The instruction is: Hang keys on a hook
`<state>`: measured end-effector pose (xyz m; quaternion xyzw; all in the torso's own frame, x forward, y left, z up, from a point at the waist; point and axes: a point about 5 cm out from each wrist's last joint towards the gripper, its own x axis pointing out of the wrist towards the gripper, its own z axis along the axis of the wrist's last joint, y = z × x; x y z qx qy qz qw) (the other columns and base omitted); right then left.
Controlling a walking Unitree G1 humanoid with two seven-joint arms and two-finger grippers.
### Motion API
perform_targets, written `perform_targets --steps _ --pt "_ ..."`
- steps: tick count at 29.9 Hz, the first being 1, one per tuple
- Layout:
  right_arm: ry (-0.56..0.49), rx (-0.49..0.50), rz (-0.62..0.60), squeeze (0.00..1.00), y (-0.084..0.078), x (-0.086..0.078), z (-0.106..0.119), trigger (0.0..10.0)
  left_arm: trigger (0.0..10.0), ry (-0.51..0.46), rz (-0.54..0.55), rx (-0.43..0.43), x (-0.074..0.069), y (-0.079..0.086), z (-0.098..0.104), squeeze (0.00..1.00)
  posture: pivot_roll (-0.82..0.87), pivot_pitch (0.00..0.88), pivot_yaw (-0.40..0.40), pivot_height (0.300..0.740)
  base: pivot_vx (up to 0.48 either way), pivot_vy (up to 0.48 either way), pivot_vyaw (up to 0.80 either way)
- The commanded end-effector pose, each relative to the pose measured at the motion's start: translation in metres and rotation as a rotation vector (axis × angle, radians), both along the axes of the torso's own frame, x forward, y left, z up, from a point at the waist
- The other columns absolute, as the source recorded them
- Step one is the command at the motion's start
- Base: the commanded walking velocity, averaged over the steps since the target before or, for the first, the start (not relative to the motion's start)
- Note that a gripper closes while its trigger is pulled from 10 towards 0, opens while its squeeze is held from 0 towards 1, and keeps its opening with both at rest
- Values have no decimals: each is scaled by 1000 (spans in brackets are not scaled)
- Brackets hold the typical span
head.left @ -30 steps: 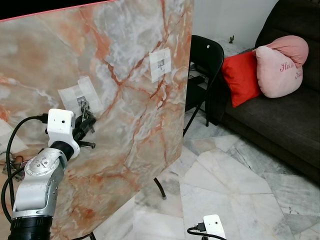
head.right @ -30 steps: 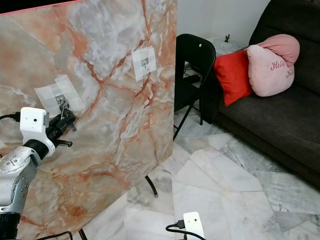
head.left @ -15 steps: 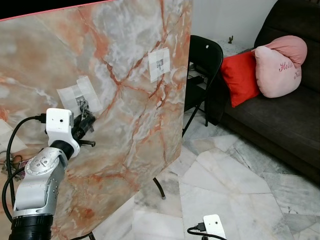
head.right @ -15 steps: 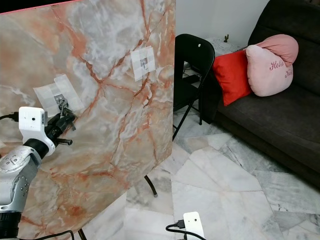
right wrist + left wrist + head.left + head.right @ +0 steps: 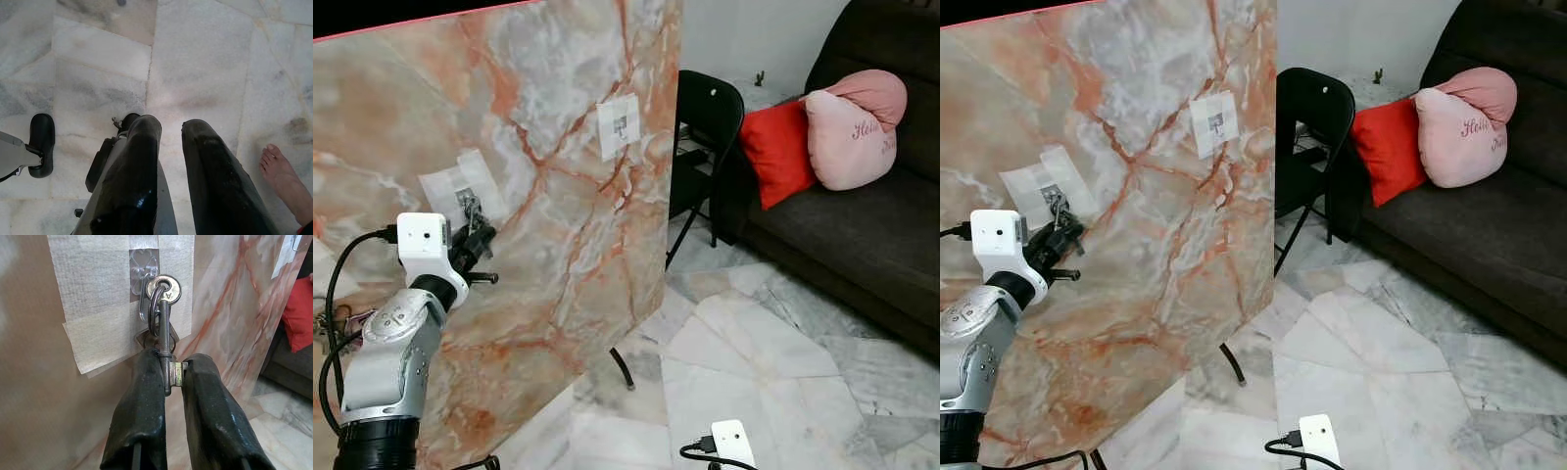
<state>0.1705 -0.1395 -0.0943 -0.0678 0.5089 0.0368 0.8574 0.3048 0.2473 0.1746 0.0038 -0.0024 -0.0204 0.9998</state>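
A clear plastic hook [image 5: 145, 278] is taped with pale tape to a tilted marble-patterned board [image 5: 558, 245]. A bunch of keys [image 5: 164, 303] on a metal ring hangs against that hook; whether the ring sits over the hook's tip I cannot tell. My left gripper [image 5: 171, 368] is shut on a key's shaft just below the ring. In the left eye view the left gripper [image 5: 476, 238] is raised to the taped patch [image 5: 458, 184]. My right gripper [image 5: 170, 132] hangs low over the floor, fingers slightly apart with nothing between them.
A second taped hook [image 5: 619, 124] sits higher to the right on the board. Behind the board stands a black folding chair [image 5: 705, 127]; a dark sofa [image 5: 862, 225] carries a red cushion and a pink one. A person's bare foot [image 5: 286, 182] rests on the marble floor.
The whole picture has slid a little to the left, so the camera moved. My left gripper stays at the taped hook with the keys in it.
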Motion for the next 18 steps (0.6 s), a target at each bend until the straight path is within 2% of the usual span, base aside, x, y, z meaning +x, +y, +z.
perform_targets --steps 1,10,17,18 --pt "-7 -2 5 0 0 1 1 10000 10000 -58 95 -17 -3 16 14 0 78 0 -45 728 0 0 0" --pt "-10 -4 4 0 0 2 1 10000 10000 -63 103 -24 -6 18 15 0 78 0 -46 728 0 0 0" --pt "-12 -4 1 0 0 2 1 10000 10000 -91 159 -14 -9 24 17 0 78 0 -46 728 0 0 0" --pt "-12 -4 0 0 0 2 1 10000 10000 -104 184 14 -10 28 20 0 79 0 -46 728 0 0 0"
